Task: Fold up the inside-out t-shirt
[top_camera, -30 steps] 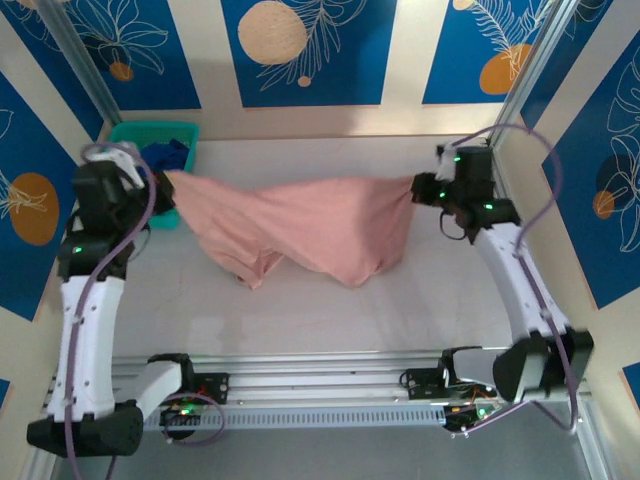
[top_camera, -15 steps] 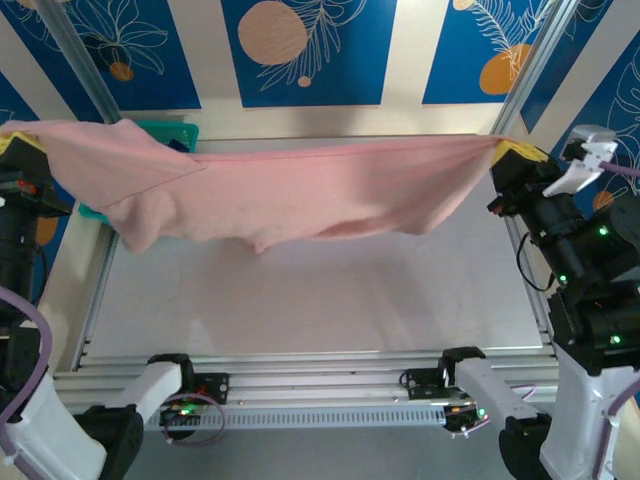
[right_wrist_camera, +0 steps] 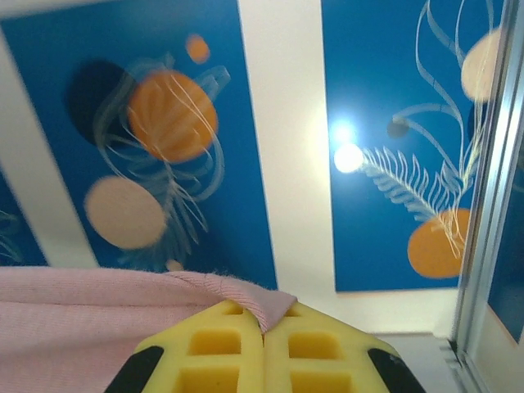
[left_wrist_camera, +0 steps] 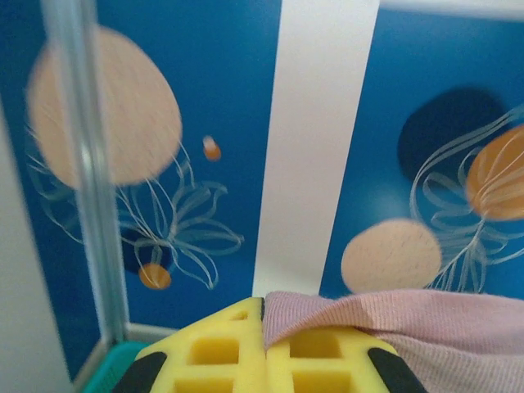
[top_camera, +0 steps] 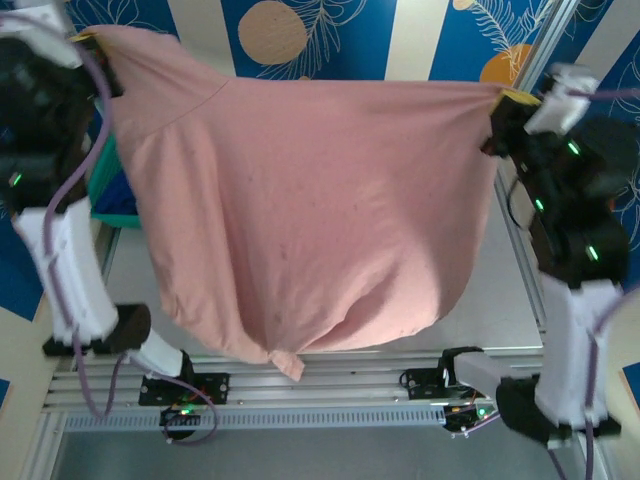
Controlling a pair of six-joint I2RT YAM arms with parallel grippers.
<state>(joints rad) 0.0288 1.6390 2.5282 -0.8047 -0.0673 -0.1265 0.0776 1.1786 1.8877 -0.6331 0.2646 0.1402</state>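
Top external: the inside-out t-shirt (top_camera: 300, 200) hangs as a wide sheet above the table (top_camera: 495, 300), its top edge strung between the left gripper (top_camera: 88, 40) and the right gripper (top_camera: 503, 100), its lowest folds drooping over the table's near edge.

Left wrist: the yellow pads (left_wrist_camera: 221, 356) are pressed together on a pink corner.

Right wrist: the pads (right_wrist_camera: 307, 352) nip only a thin roll of hem. That shallow bite looks likely to slip if the arms stretch the cloth further, and the sagging bottom could bunch on landing.
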